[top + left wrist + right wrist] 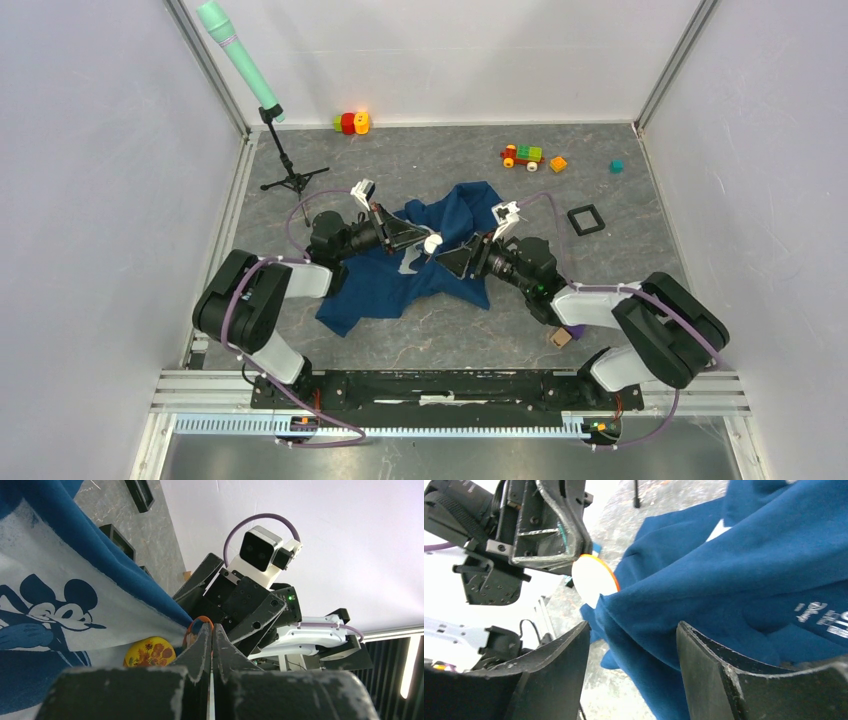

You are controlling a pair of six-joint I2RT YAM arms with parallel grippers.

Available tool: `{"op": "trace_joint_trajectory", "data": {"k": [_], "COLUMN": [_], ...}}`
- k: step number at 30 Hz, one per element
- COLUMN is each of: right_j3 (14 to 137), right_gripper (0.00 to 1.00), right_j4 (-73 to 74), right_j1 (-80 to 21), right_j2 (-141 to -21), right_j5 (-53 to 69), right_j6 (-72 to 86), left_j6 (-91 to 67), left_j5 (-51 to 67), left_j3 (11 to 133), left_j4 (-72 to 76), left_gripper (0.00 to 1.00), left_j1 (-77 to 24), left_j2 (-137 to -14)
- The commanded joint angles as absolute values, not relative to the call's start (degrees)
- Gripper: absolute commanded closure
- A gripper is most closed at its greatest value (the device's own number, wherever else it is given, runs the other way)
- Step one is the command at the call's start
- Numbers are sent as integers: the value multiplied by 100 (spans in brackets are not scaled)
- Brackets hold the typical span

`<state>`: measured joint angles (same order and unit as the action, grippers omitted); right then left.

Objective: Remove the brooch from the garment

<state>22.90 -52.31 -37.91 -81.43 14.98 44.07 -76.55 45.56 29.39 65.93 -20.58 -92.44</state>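
Note:
The garment, a dark blue T-shirt (440, 250), lies crumpled mid-table; its white mouse print (55, 610) fills the left wrist view. My left gripper (425, 240) (212, 630) is shut on the edge of a round orange-rimmed brooch (200, 624), whose white back (594, 580) shows in the right wrist view, still against the cloth's edge. A second brooch, yellow with sunflowers (150, 651), sits on the print beside it. My right gripper (457, 261) (633, 625) is open, with a fold of the blue cloth (704, 595) hanging between its jaws.
A tripod stand (290, 172) with a green tube stands back left. A red-yellow toy (351, 122), a toy train (522, 155), an orange block (558, 163) and a teal block (617, 166) lie at the back. A black square frame (585, 219) lies right; a wooden block (559, 338) lies by the right arm.

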Motion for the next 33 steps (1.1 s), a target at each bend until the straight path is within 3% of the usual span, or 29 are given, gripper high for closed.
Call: {"op": "trace_joint_trajectory", "data": {"k": [1, 5, 8, 10, 13, 15, 16, 18, 20, 22, 24, 28, 31, 32, 33], "right_j3": [2411, 2438, 2533, 2553, 2575, 2576, 2577, 2584, 2583, 2605, 2622, 2742, 3119, 3275, 3423], "right_gripper": [32, 37, 49, 59, 87, 96, 97, 98, 92, 79, 66, 41, 33, 30, 24], "right_j4": [-6419, -6657, -6719, -6786, -6780, -6674, -6561, -6182, -5632, -4831, -4118, -2977, -2355, -2215, -2034], "right_j1": [-3795, -3797, -3796, -3797, -3792, -3789, -3788, -3784, -3779, -3788, -3828, -4162, -4434, -4505, -4607], "right_j2": [-8436, -8569, -8646, -8679, -8681, -8664, -8642, -8553, -8378, -8154, -7941, -7719, -7902, -7991, -8063], "right_j5": [2324, 2342, 2396, 2398, 2401, 2395, 2398, 2395, 2357, 2250, 2104, 1393, 910, 826, 667], "right_j6": [4648, 4720, 4786, 4841, 4852, 4822, 4785, 4580, 4241, 3751, 3224, 2203, 1761, 1675, 1572], "left_j6": [-7308, -7394, -7373, -7374, -7289, -7088, -6912, -6142, -4681, -3532, -2889, -2802, -2958, -2969, -2939], "left_j5": [4714, 4746, 4747, 4747, 4764, 4802, 4832, 4738, 4295, 3630, 3070, 2725, 2816, 2821, 2752], "left_j3": [3023, 3040, 3018, 2987, 2953, 2980, 3000, 3096, 3376, 3689, 3824, 3563, 3339, 3271, 3199], "left_j4": [6557, 6643, 6636, 6659, 6632, 6421, 6165, 5156, 3264, 1439, 525, 234, 434, 495, 528], "left_gripper": [98, 98, 98, 98, 98, 98, 96, 84, 69, 56, 46, 41, 38, 36, 25], "left_j1": [-2105, -2150, -2189, -2197, -2196, -2185, -2151, -2105, -2132, -2258, -2338, -2343, -2340, -2341, -2339], "left_j2": [-8977, -8996, -9013, -9025, -9061, -9059, -9008, -8743, -8281, -7799, -7433, -7036, -7089, -7107, -7059]}}
